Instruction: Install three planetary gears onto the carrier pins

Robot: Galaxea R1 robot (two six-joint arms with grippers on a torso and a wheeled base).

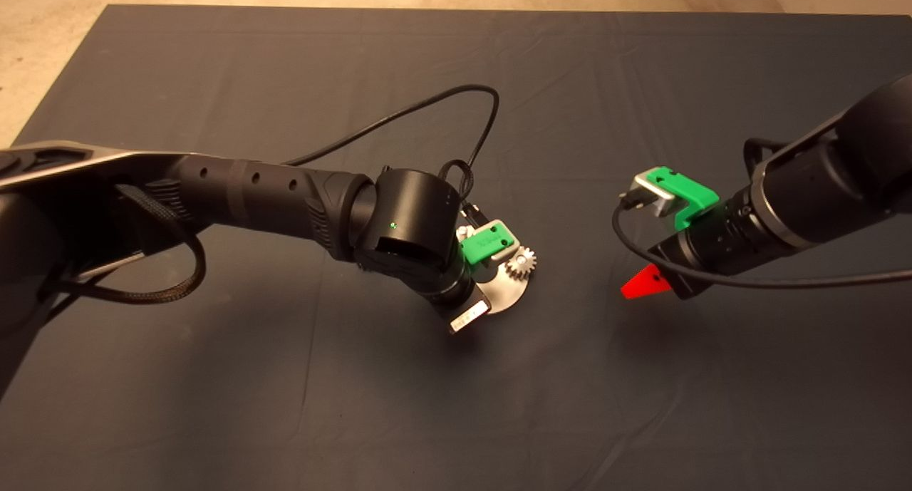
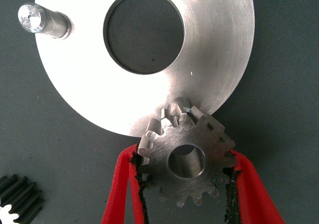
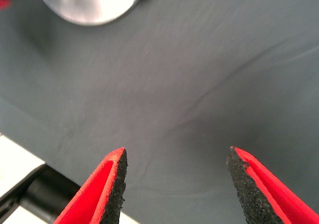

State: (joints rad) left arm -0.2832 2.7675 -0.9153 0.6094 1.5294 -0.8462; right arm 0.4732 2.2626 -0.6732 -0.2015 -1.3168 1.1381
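Dark mat (image 1: 285, 405) covering the table, both arms reaching over it. Left arm entering from the left, its left gripper (image 2: 187, 184) lowered over the steel disc (image 2: 209, 69) near the mat's centre. Right gripper (image 3: 174, 179) hovering over bare mat well to the disc's right, fingers spread apart and holding nothing. Disc lying flat, with a central hole; one gear (image 1: 521, 262) already seated at its far right edge. Left gripper clenched on a planetary gear (image 2: 187, 162), one red finger (image 2: 119, 184) pressing either side of its toothed rim. Held gear tilted, at the disc's rim, its bore just beside a carrier pin (image 2: 178, 107), not over it. A second pin (image 2: 42, 21) stands bare. Another gear (image 2: 17, 199) lies on the mat, apart from the disc
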